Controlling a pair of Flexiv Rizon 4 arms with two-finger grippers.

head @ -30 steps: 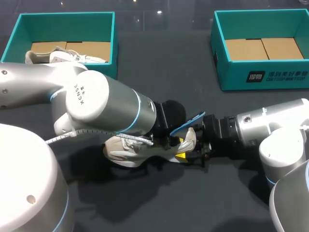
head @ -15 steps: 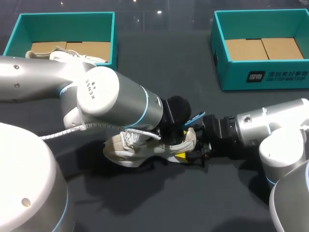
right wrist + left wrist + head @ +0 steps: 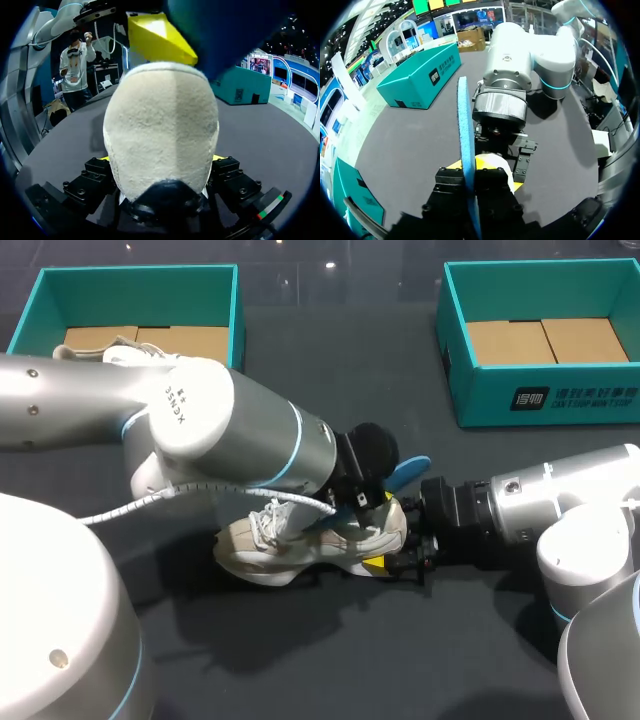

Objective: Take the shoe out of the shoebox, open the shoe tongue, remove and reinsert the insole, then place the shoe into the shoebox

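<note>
Shoe [image 3: 300, 540] sits mid-surface. Right pincer [image 3: 161, 167] is clamped on its heel, I'd guess to pin it steady. Left pincer [image 3: 471, 175] is closed on the blue insole [image 3: 464, 125], pinched edge-on right above the heel opening.

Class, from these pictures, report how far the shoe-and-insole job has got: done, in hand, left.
Done: the shoe lies out on the table. In hand: the right hand grips its heel while the left hand holds the blue insole over it. Left: seating the insole and boxing the shoe.

Lettering on shoebox [image 3: 490, 390], left arm [image 3: 230, 430]
</note>
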